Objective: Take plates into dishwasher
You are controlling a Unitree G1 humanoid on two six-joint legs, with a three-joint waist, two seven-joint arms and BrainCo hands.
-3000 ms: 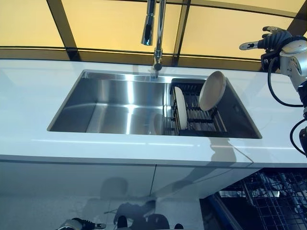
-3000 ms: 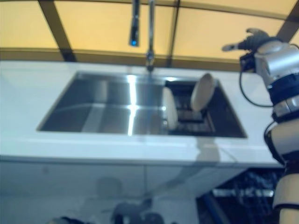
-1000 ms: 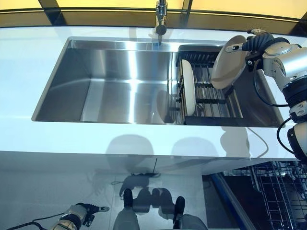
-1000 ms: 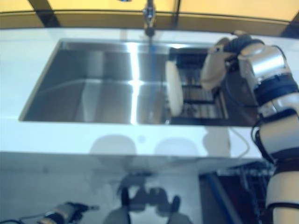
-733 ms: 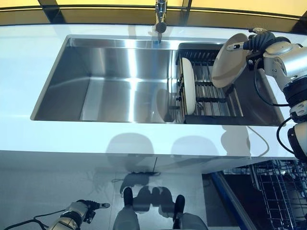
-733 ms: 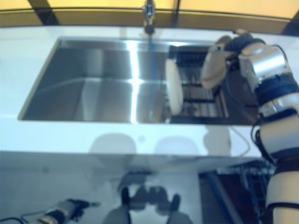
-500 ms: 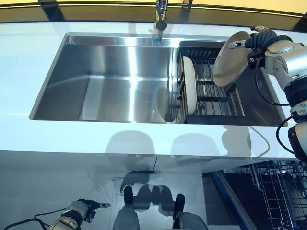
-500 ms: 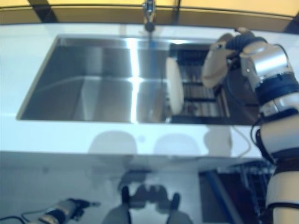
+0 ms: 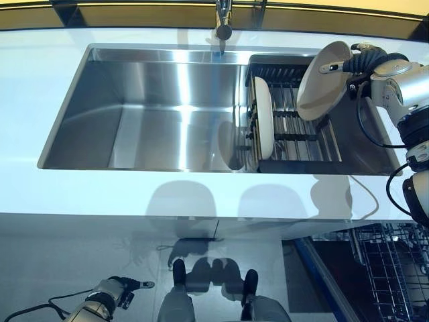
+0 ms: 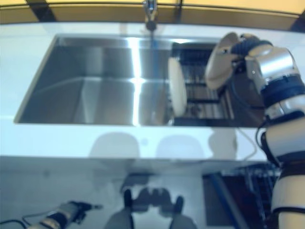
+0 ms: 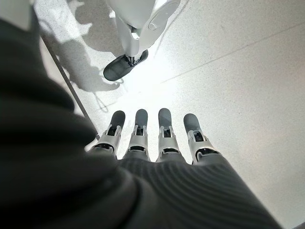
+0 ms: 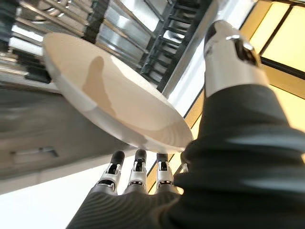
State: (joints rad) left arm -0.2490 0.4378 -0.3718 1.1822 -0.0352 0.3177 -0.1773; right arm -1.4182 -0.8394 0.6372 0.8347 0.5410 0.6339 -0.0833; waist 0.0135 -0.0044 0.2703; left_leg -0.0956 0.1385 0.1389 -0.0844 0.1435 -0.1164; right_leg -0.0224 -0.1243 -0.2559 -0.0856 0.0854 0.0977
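Right robot hand [image 9: 365,62] is open around the rim of a cream plate [image 9: 325,80], thumb on one face and fingers behind it, and the plate leans in the black rack [image 9: 293,131] in the sink [image 9: 167,114]. A second plate [image 9: 264,126] stands on edge in the rack. The left robot hand [image 11: 157,138] hangs low by the floor with straight fingers, holding nothing. To do this step well, I think the plate should go straight up, clear of the rack bars, with a firm grip. Then it can swing slowly over the white surface [image 9: 201,198] to the dishwasher basket [image 9: 392,268] down on the right.
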